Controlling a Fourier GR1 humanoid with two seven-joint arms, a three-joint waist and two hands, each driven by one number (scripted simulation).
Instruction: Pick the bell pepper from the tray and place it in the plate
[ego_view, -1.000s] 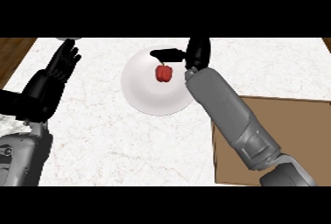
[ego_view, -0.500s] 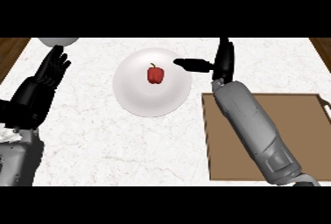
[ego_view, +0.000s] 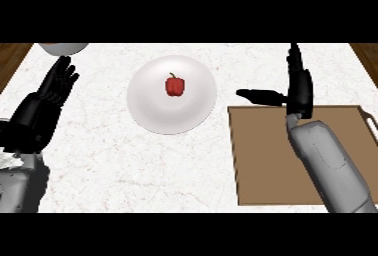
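Bell pepper (ego_view: 175, 85) lies red and alone on the white plate (ego_view: 171, 117), slightly toward the plate's far side, touched by neither hand. The plate sits on the marbled bench (ego_view: 133, 170) near its far edge, about midway between the side edges. The brown tray (ego_view: 269, 165) rests at the bench's right side, just beside the plate. Above the middle of the tray's far edge the right hand (ego_view: 298, 89) is open wide, fingers straight and thumb stretched toward the plate, holding nothing. The left hand (ego_view: 53, 90) rests open near the bench's left edge, fingers up. A pale bowl (ego_view: 63, 48) shows at the far left corner.
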